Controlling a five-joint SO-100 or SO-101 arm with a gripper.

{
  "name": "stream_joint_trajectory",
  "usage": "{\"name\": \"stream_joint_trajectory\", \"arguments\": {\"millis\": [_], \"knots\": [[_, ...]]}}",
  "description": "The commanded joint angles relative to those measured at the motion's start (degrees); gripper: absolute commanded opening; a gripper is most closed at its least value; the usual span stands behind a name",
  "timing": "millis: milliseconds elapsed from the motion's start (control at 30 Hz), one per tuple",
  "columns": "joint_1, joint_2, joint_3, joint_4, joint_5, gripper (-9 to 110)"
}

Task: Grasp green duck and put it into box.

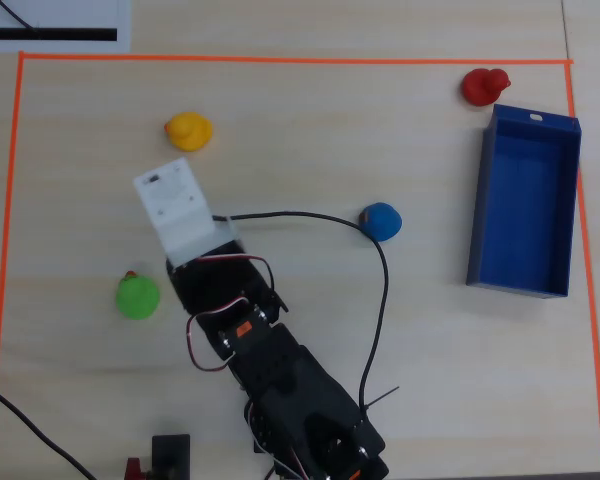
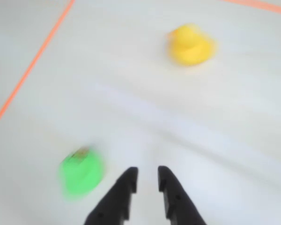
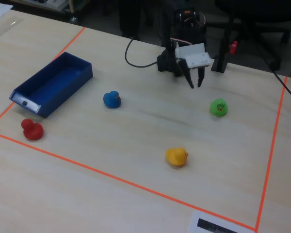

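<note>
The green duck (image 1: 137,297) sits on the pale table, left of the arm in the overhead view. In the wrist view it is blurred (image 2: 81,171), just left of my gripper (image 2: 146,180), and does not lie between the fingers. The two black fingers stand a little apart with nothing between them. In the fixed view the gripper (image 3: 196,84) hangs above the table, up and left of the duck (image 3: 218,107). In the overhead view the white wrist housing (image 1: 175,210) hides the fingers. The dark blue box (image 1: 477,210) lies at the far right, empty; it also shows in the fixed view (image 3: 70,90).
A yellow duck (image 1: 188,131) lies ahead of the gripper, also in the wrist view (image 2: 191,45). A blue duck (image 1: 381,221) sits mid-table and a red duck (image 1: 484,86) by the box's short end. Orange tape (image 1: 280,60) frames the area. A black cable (image 1: 380,290) trails by the arm.
</note>
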Motion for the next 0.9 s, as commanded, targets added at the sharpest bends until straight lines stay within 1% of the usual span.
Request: {"name": "stream_joint_trajectory", "arguments": {"millis": [0, 67, 133, 267, 400, 467, 667, 867], "knots": [[-13.8, -0.9, -10.1, 29.7, 7.2, 10], [-18.1, -3.3, -12.0, 35.7, 10.5, 16], [-19.5, -5.1, -12.7, 37.1, 11.3, 19], [-18.2, -7.7, -11.2, 32.5, 8.3, 23], [-14.4, -11.7, -9.5, 23.0, 4.6, 25], [-13.1, -13.8, -9.8, 20.2, 3.7, 27], [-11.5, -21.4, -14.9, 20.9, 2.9, 33], [-12.7, -29.1, -18.2, 16.0, 5.0, 34]]}}
